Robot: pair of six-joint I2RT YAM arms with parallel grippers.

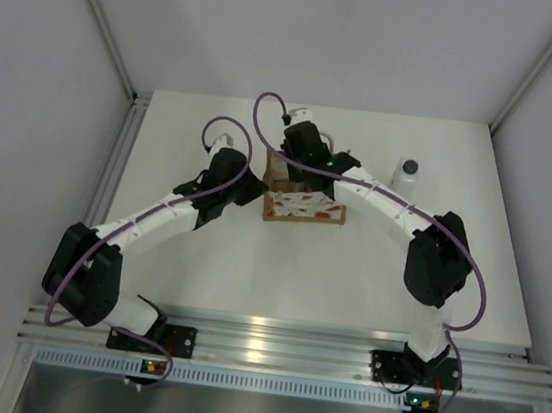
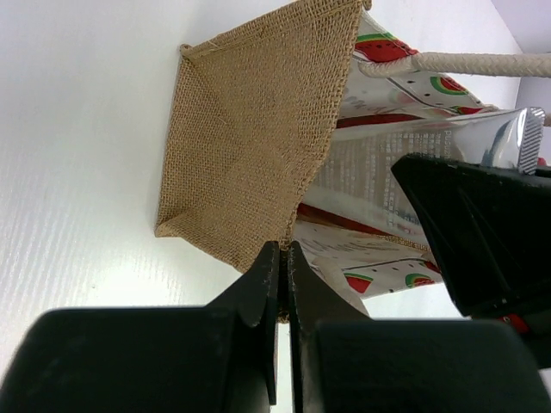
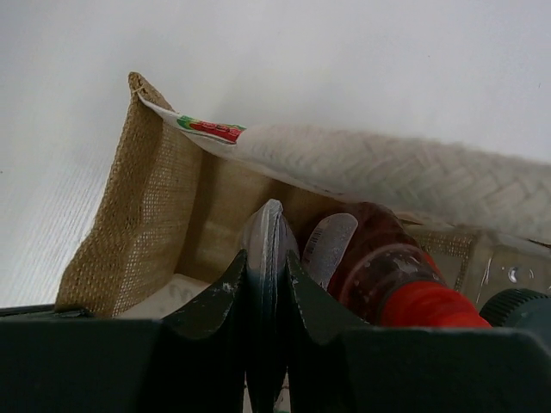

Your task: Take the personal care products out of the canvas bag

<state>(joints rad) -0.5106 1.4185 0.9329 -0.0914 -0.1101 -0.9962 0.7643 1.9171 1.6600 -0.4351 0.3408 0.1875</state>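
My left arm (image 1: 154, 217) and right arm (image 1: 387, 205) reach forward and inward from elbows bent outward, wrists close together; left gripper (image 2: 282, 254) pinched tight on the canvas bag (image 2: 250, 146) side edge, right gripper (image 3: 269, 237) dipped into its mouth, jaws clamped on the thin flat end of the clear tapered bottle (image 2: 430, 146).

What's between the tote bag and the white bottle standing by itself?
Top view: between canvas bag and white bottle, only the right arm crosses above bare table.
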